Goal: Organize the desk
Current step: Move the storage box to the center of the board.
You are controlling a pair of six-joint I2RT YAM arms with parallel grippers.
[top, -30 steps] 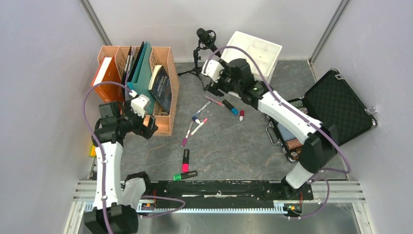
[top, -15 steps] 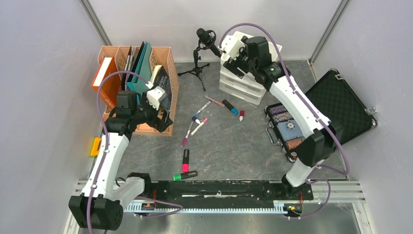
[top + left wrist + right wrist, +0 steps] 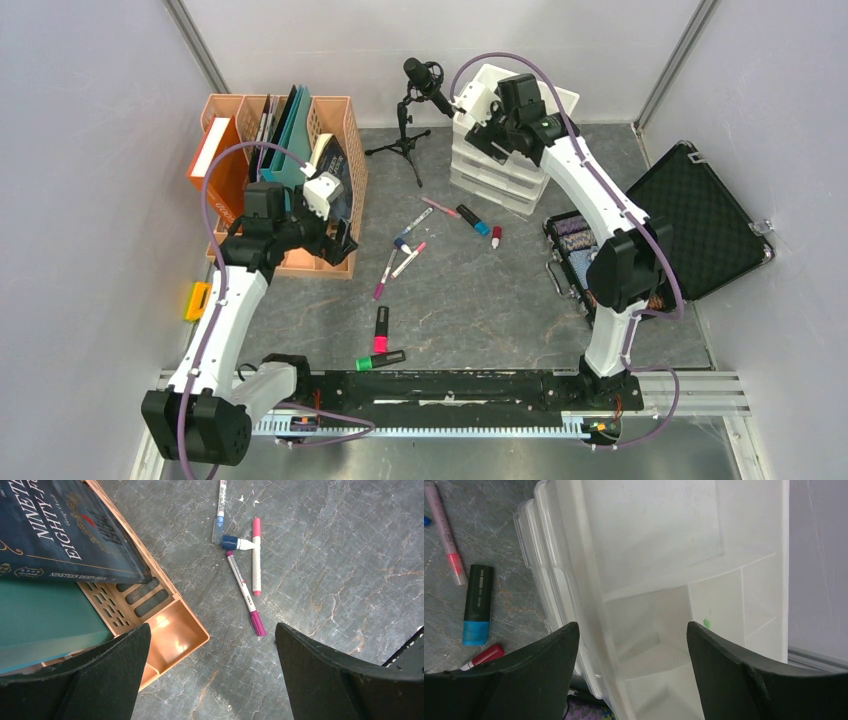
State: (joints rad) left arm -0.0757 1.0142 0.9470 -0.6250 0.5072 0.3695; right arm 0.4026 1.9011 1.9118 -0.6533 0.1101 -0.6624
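Observation:
The desk (image 3: 480,300) is dark grey stone with pens strewn over its middle. My left gripper (image 3: 340,240) (image 3: 212,630) hangs open and empty above the front right corner of the orange file rack (image 3: 175,630). Just beyond it lie a purple-capped pen (image 3: 245,595), a pink-ended pen (image 3: 256,555) and a blue pen (image 3: 219,520). My right gripper (image 3: 495,140) (image 3: 631,630) is open and empty over the white drawer organizer (image 3: 664,540). In front of the organizer lie a black-and-blue highlighter (image 3: 478,605), a pink pen (image 3: 446,535) and a red marker (image 3: 484,656).
The rack (image 3: 340,120) holds folders and a dark book (image 3: 60,535). A microphone on a tripod (image 3: 420,80) stands at the back. An open black case (image 3: 700,215) sits at the right. A pink highlighter (image 3: 381,328) and a green one (image 3: 380,360) lie near the front.
My right arm moved right and back over the white organizer. My left arm reached right to the rack's front corner. Both grippers stayed open.

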